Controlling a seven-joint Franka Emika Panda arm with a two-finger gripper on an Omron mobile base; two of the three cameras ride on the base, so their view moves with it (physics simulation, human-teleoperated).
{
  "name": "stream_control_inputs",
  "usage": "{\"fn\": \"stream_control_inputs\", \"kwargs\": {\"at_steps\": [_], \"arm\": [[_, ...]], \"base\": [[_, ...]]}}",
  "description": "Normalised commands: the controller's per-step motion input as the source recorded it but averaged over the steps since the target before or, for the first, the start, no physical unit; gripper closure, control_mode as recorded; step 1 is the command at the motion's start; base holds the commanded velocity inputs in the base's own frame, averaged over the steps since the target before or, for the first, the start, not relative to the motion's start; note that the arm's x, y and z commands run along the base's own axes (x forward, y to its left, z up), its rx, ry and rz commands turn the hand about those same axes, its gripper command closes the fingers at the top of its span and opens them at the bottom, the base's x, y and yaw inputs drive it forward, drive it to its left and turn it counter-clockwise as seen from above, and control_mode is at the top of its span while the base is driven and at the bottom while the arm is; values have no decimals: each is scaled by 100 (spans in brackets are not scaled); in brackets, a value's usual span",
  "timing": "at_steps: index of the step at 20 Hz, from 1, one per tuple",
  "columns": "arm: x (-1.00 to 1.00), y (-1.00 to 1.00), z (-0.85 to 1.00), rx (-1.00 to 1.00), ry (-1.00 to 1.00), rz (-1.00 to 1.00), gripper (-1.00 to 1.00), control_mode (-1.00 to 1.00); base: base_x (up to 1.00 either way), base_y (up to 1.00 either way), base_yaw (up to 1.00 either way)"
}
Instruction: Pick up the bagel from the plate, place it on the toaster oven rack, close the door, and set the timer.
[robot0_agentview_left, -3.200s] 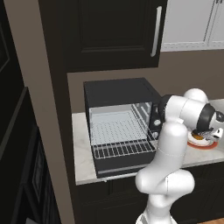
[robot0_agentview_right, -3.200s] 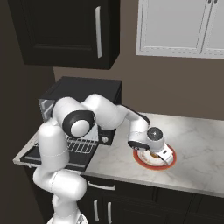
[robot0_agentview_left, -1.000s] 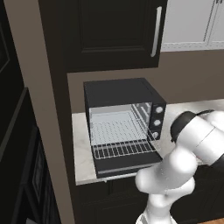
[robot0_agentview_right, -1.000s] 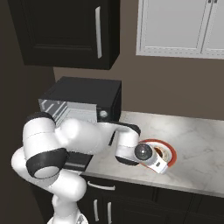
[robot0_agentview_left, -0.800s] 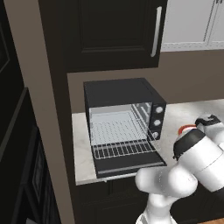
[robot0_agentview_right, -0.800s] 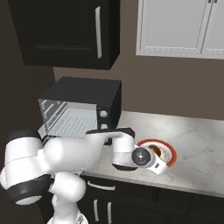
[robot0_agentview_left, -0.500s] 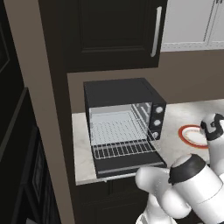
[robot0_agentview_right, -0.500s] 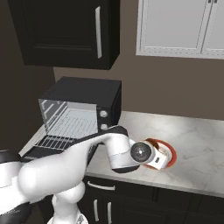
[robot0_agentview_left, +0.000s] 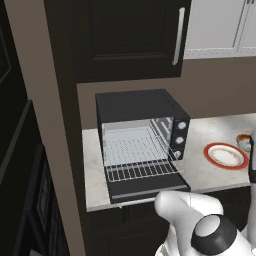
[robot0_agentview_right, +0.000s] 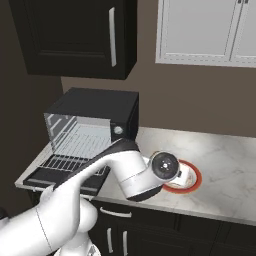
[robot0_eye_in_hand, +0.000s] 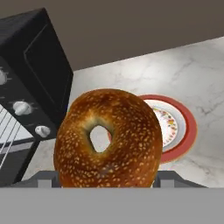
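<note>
Pincer (robot0_eye_in_hand: 107, 183): grasping bagel (robot0_eye_in_hand: 109, 138), lower centre of hand view. Plate (robot0_eye_in_hand: 177, 127): bare, centre right behind it. Oven door (robot0_agentview_left: 150, 190): open.

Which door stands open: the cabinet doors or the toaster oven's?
The toaster oven's door: it lies folded down flat below the rack. The dark cabinet door above it is shut.

Count of items on and above my counter.
I count one bagel (robot0_eye_in_hand: 108, 139), one plate (robot0_agentview_left: 226, 155), one toaster oven (robot0_agentview_left: 139, 134) with one wire rack (robot0_agentview_left: 140, 161), one door (robot0_agentview_left: 147, 189) folded down, and three knobs (robot0_agentview_left: 178, 140) on its front. I also note one counter (robot0_agentview_right: 227, 175) and one dark upper cabinet (robot0_agentview_left: 127, 35).
</note>
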Motion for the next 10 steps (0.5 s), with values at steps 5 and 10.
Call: {"fn": "stream_control_inputs", "kwargs": {"at_steps": [5,10], "arm": [[-46,51,25,-5,4,29,100,-100],[-25,80,4,-8,7,28,100,-100]], "base": [[0,0,0],[0,0,0]]}}
